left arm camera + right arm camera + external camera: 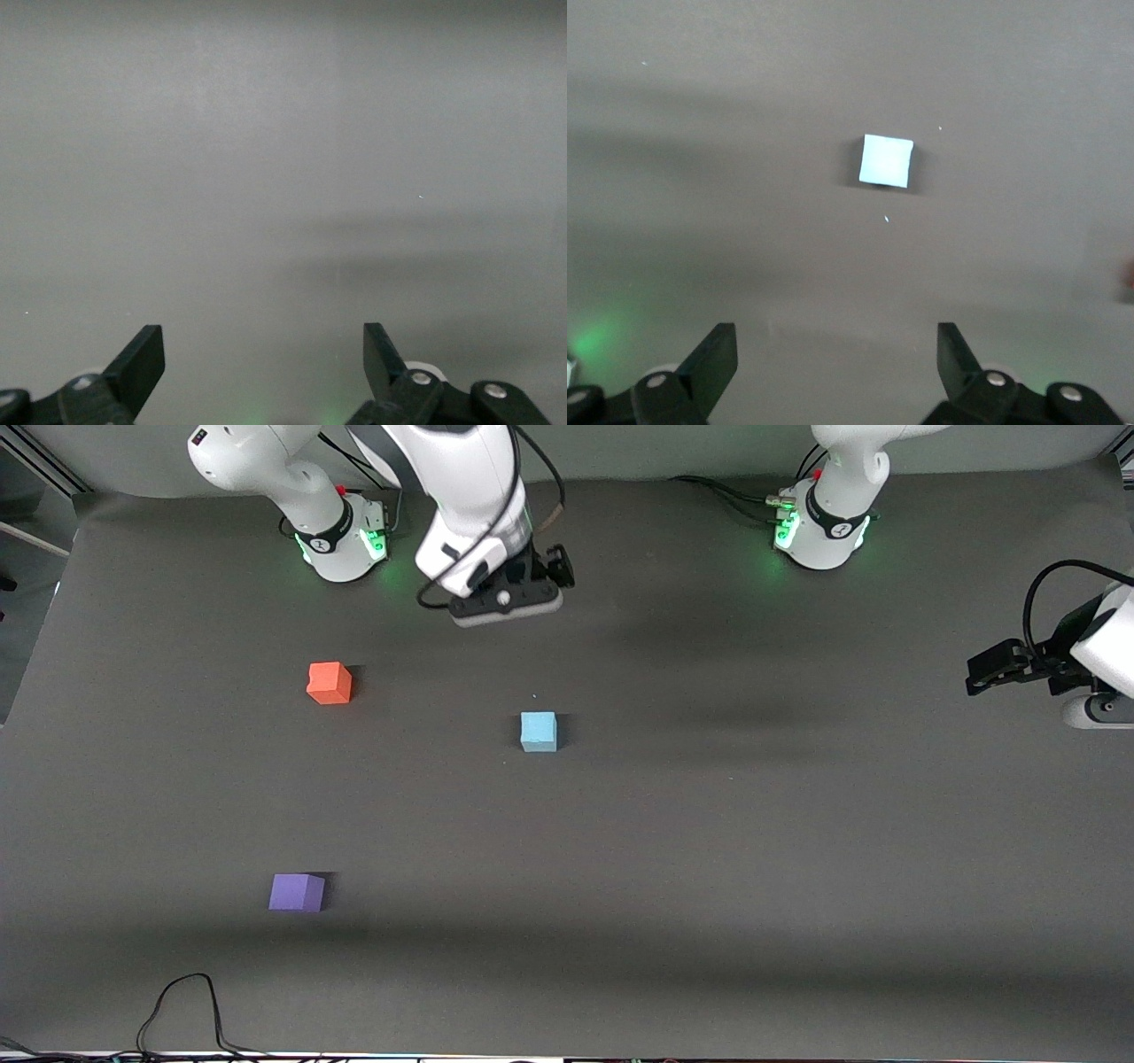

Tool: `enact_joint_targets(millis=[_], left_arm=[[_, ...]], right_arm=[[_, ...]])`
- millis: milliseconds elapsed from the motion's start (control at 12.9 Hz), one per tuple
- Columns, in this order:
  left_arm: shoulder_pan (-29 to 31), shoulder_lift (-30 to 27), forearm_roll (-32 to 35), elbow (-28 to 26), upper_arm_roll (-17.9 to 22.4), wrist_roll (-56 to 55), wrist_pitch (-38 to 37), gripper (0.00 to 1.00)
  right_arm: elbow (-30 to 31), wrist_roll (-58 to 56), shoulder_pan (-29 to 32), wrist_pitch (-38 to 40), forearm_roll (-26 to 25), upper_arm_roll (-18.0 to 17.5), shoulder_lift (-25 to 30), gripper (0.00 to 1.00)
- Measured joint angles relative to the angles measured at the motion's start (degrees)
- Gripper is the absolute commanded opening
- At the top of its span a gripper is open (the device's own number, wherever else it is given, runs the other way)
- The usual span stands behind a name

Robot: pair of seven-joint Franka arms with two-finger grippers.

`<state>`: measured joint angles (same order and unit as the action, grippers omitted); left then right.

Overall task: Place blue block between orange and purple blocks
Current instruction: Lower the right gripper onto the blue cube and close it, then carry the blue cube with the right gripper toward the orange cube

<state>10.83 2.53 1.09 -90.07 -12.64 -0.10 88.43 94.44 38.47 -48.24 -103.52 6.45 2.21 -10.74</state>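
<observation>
Approach phase of the placement task, with nothing grasped yet. Blue block (539,732) rests alone on the dark tabletop (753,850), near its middle and well apart from both other cubes. Orange block (330,683) lies farther from the front camera and toward the right arm's end; purple block (297,892) lies nearer to that camera, also toward the right arm's end. The gap between these two is bare, and the blue block sits outside it, displaced toward the left arm's end.

Right pincer (507,607) hangs above the tabletop close to the right arm's base, over bare surface, not over any block. In the right wrist view its fingers (713,359) stand wide apart and hold nothing, and the blue block (886,160) shows ahead of them, roughly centred between the two tips. Left pincer (988,673) waits at the left arm's end of the tabletop; the left wrist view shows its fingers (142,359) spread wide over bare surface.

Judged from this layout, the step in hand is the right arm's reach toward the blue block. The next move calls for travel until the open pincer straddles the cube, then descent and closure on two parallel faces. Since the cube appears slightly rotated in the wrist view, a small wrist turn may be needed for a square grip. Transport to the gap between orange and purple would follow.
</observation>
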Motion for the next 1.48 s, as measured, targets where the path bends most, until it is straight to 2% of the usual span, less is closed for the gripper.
enact_joint_targets(millis=[156, 311, 467, 544, 700, 778, 1089, 1167, 1322, 1400, 1478], left_arm=[[0.0, -0.1, 0.1, -0.1, 0.5, 1.3, 0.0, 1.00], [0.1, -0.1, 0.1, -0.2, 1.0, 2.6, 0.1, 1.00], [-0.3, -0.1, 0.1, -0.2, 1.7, 2.8, 0.1, 1.00], [-2.4, -0.1, 0.1, -0.2, 4.1, 2.9, 0.1, 1.00], [-9.7, -0.3, 0.0, -0.2, 11.7, 3.2, 0.1, 1.00], [-11.4, -0.4, 0.0, -0.2, 13.3, 3.2, 0.1, 1.00], [-13.1, -0.5, 0.0, -0.2, 14.0, 3.2, 0.1, 1.00], [-13.2, -0.5, 0.0, -0.2, 14.1, 3.2, 0.1, 1.00], [-13.3, -0.5, 0.0, -0.2, 14.1, 3.2, 0.1, 1.00], [-13.3, -0.5, 0.0, -0.2, 14.1, 3.2, 0.1, 1.00], [-13.3, -0.5, 0.0, -0.2, 14.1, 3.2, 0.1, 1.00]], right_arm=[[8.2, -0.7, 0.0, -10.9, -0.5, 0.1, -1.5, 1.00], [13.4, -1.7, 0.0, -18.8, -0.9, 0.8, -4.9, 1.00], [14.4, -2.1, 0.1, -24.8, -0.9, 1.6, -9.6, 1.00], [14.4, -2.1, 0.1, -27.7, -0.9, 1.8, -12.2, 1.00], [14.3, -2.1, 0.1, -32.4, -0.9, 1.9, -16.7, 1.00], [14.3, -2.1, 0.1, -33.9, -0.9, 1.9, -18.2, 1.00], [14.3, -2.1, 0.1, -39.5, -0.9, 1.9, -23.3, 0.99], [14.3, -2.1, 0.1, -40.4, -0.9, 1.9, -24.1, 0.91], [14.2, -2.1, 0.1, -40.7, -0.9, 1.9, -24.6, 0.50], [14.1, -2.1, 0.1, -40.7, -0.9, 1.9, -24.6, 0.24], [14.0, -2.1, 0.1, -40.7, -0.9, 2.0, -24.6, 0.18]])
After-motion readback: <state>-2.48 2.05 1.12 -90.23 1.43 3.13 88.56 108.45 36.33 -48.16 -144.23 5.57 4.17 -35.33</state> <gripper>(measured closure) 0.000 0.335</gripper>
